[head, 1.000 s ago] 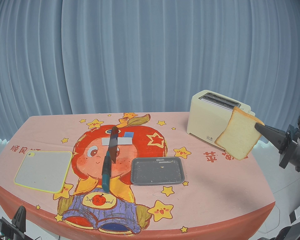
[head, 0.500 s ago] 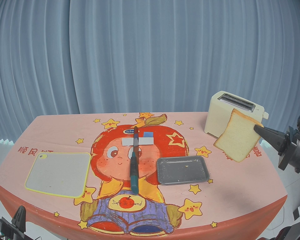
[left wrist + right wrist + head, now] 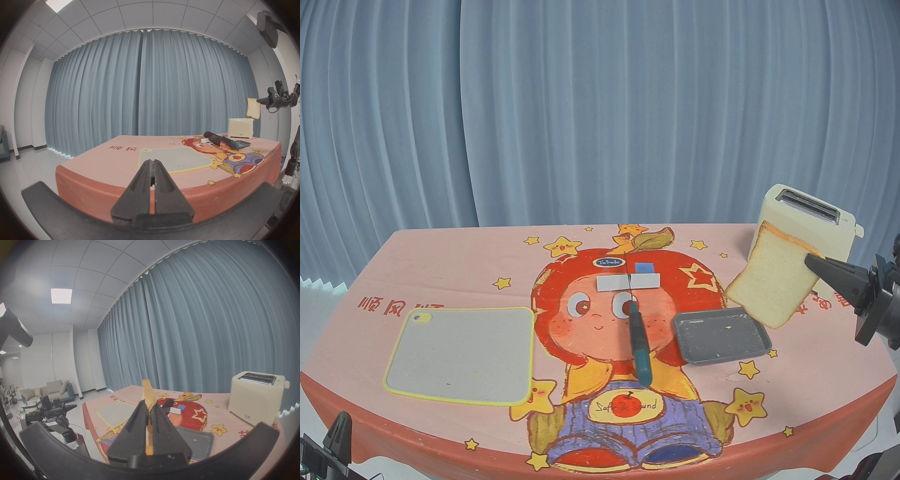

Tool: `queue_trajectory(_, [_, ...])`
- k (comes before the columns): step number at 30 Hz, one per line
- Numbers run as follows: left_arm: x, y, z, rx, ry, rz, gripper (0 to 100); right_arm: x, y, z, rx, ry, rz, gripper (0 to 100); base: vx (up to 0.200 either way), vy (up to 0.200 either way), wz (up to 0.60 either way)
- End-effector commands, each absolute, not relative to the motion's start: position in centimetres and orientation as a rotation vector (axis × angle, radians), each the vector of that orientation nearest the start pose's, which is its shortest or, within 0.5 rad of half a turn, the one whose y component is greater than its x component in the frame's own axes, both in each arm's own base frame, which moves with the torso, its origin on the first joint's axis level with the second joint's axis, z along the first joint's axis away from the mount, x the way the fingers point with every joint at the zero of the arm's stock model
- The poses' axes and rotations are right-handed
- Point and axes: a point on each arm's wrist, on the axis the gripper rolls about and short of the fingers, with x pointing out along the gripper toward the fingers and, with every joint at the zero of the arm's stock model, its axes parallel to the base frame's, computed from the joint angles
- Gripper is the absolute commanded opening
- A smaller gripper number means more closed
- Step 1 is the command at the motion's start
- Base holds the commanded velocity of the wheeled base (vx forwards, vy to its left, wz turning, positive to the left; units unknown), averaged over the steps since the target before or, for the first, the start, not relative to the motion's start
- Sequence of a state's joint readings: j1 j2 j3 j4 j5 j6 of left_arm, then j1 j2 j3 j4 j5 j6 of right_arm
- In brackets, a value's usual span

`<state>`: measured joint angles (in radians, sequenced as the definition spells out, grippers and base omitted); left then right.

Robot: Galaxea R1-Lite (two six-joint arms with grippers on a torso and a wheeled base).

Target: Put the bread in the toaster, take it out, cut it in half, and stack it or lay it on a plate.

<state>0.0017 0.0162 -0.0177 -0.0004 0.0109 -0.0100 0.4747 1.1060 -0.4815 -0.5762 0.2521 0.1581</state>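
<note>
I work in a test room or lab dressed up for kitchen chores, not a real kitchen. It has a grid ceiling [image 3: 93,268] of pale tiles with a flush light panel [image 3: 61,295], bare white walls [image 3: 59,358], and a blue-grey curtain [image 3: 600,112] running floor to ceiling along the far side. The toaster [image 3: 807,220] stands on a lone cloth-covered table [image 3: 456,262] with open floor [image 3: 25,168] around it, and a sofa [image 3: 47,391] with cushions sits in a far corner.

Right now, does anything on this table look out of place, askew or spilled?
Nothing is spilled or damaged. The bread hangs tilted in the air near the toaster, pinched at one edge by the right gripper. The knife lies with its blade propped on a white block. The tray holds a few crumbs.
</note>
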Motion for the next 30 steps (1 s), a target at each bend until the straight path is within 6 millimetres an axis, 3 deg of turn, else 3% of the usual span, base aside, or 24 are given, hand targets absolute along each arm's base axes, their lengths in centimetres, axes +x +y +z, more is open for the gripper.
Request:
queue_trajectory(1, [-2.28, 0.02, 7.56, -0.009, -0.002, 0.012, 0, 13.38, 7.52, 22.22, 0.145, 0.107, 0.723, 0, 0.000, 0.200, 0.00])
queue_trajectory(23, [-2.28, 0.02, 7.56, -0.009, -0.002, 0.017, 0, 13.40, 7.63, 22.16, 0.146, 0.113, 0.727, 0, 0.000, 0.200, 0.00])
queue_trajectory(30, [-2.28, 0.03, 7.56, -0.009, -0.002, 0.017, 0, 13.27, 7.84, 22.12, 0.147, 0.116, 0.742, 0, -0.029, 0.000, 0.00])
